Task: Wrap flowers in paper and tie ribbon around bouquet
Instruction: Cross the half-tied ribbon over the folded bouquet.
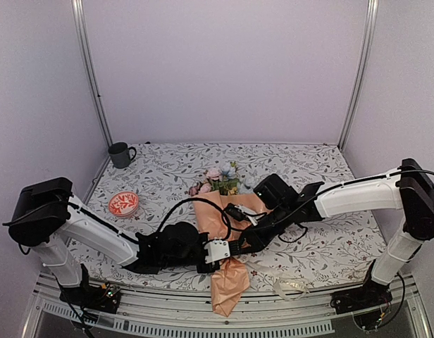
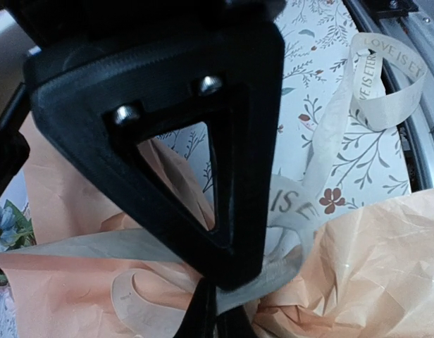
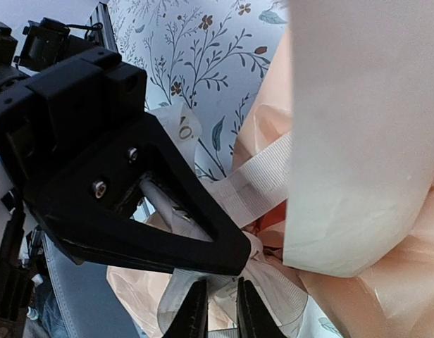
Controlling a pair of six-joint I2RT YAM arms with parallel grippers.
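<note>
One ribbon (image 2: 97, 245) across paper (image 2: 372, 267), left fingers (image 2: 201, 318) pinching

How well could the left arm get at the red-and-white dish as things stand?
Probably yes: the dish lies uncovered beside the left arm, nothing between. But the left gripper is shut on the ribbon at the bouquet, so it must let go first.

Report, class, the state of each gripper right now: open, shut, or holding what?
Left gripper: shut on the ribbon.
Right gripper: jaws nearly together at the ribbon; whether it grips cannot be told.
</note>
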